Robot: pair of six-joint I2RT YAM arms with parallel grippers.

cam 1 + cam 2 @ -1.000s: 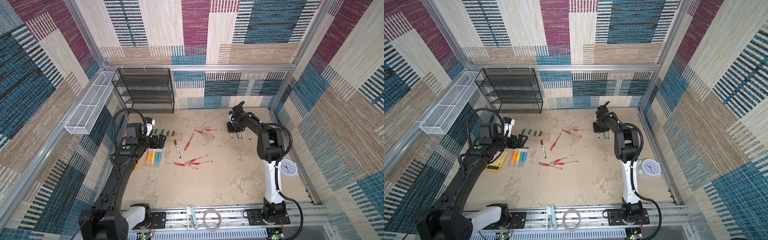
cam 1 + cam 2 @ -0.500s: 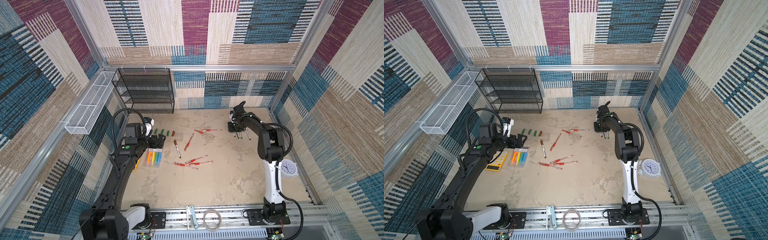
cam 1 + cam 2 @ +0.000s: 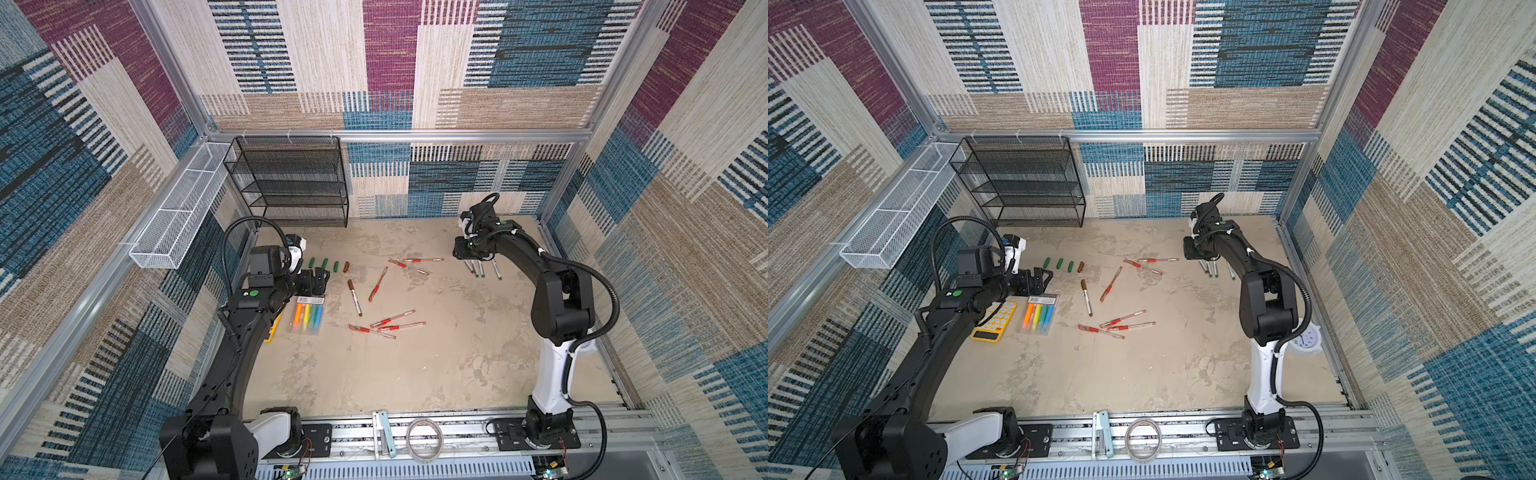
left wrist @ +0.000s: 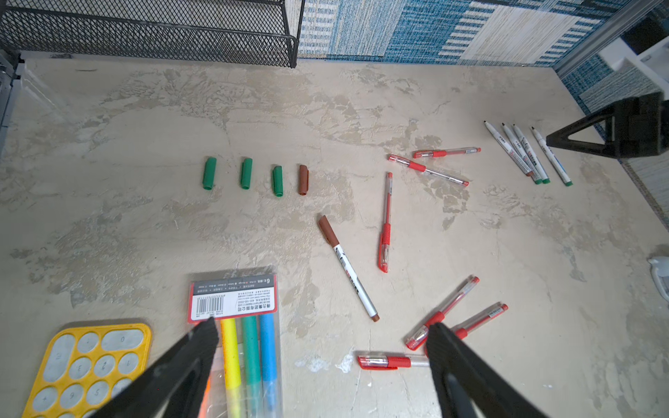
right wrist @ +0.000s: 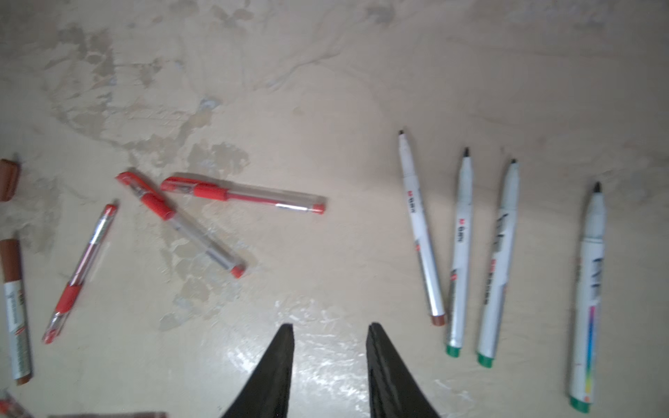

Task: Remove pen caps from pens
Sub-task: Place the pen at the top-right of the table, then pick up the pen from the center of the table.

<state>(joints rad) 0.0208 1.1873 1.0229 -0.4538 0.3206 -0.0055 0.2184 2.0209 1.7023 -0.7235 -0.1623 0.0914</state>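
Count, caps: we count four loose pen caps, short plastic cylinders in a row. Three are green [image 4: 209, 173] and one is brown [image 4: 303, 180].
Count, pens: we count eleven. One is a capped white pen [image 4: 349, 269], a white barrel with its brown cap on. Six are clear red pens [image 4: 385, 220], see-through barrels with red grips and red caps. Four are uncapped white pens [image 5: 459, 249] with bare dark tips, three green-ended and one brown-ended.
Left pincer [image 4: 322, 327]: its fingers stand wide apart and we see nothing held between them.
Below the left pincer: one flat yellow calculator [image 3: 994, 321] with grey keys lies on the outer side. One clear pack of highlighters [image 4: 249, 347] lies by one fingertip. In a top view the arm hides most of the calculator.
Ahead of the left pincer: the cap row lies nearest, toward the back wall. The capped white pen and the red pens lie scattered between the two pincers.
Right pincer [image 5: 331, 328]: it shows a narrow gap over bare beige table [image 3: 395, 374] and grips nothing.
Beside the right pincer: the four uncapped pens lie close together, outside its fingers.
Around: a black mesh rack [image 3: 291, 183] and a white wire basket [image 3: 174, 224] stand behind the left pincer. A white clock [image 3: 1306, 340] sits by the right arm.
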